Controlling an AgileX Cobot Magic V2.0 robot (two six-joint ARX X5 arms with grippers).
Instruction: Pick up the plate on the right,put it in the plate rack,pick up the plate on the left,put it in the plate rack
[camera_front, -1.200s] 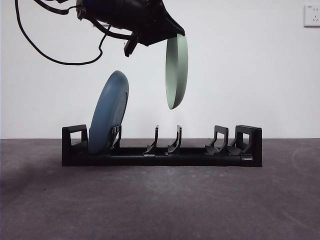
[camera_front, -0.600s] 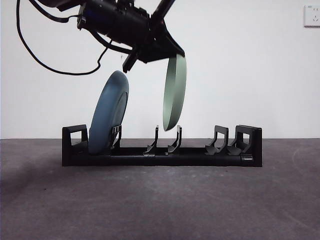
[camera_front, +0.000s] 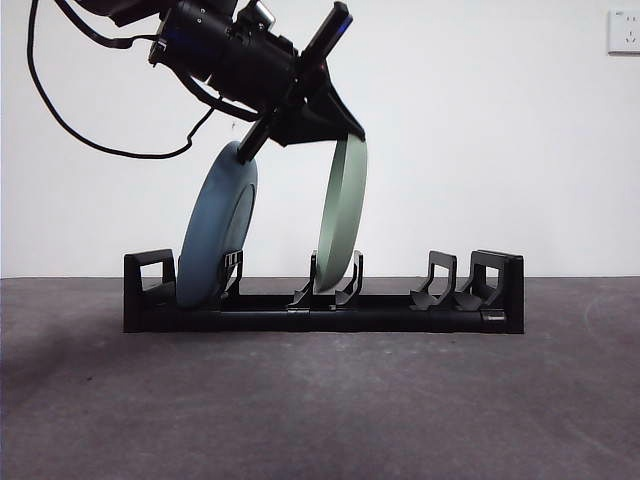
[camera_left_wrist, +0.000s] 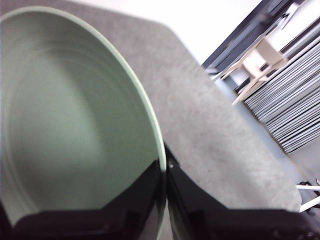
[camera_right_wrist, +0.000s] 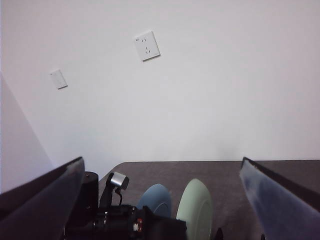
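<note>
My left gripper (camera_front: 340, 128) clamps the green plate (camera_front: 341, 215) by its rim, bottom edge between the plate rack (camera_front: 323, 310) middle prongs. Blue plate (camera_front: 217, 225) leans in the end slot. My right gripper (camera_right_wrist: 160, 200) waits, jaws spread wide.

The scene is viewed by the front camera from about the height of the dark grey worktop (camera_front: 320, 400), level across it toward a white wall, with the long low black plastic plate rack (camera_front: 323, 310) seen side-on and near. The left wrist camera is set very close behind the pale green round plate (camera_left_wrist: 75, 140), which fills much of its picture. The right wrist camera is held high and well back, facing the same wall; the pale green round plate (camera_right_wrist: 196, 210) is shared by all three views.
</note>
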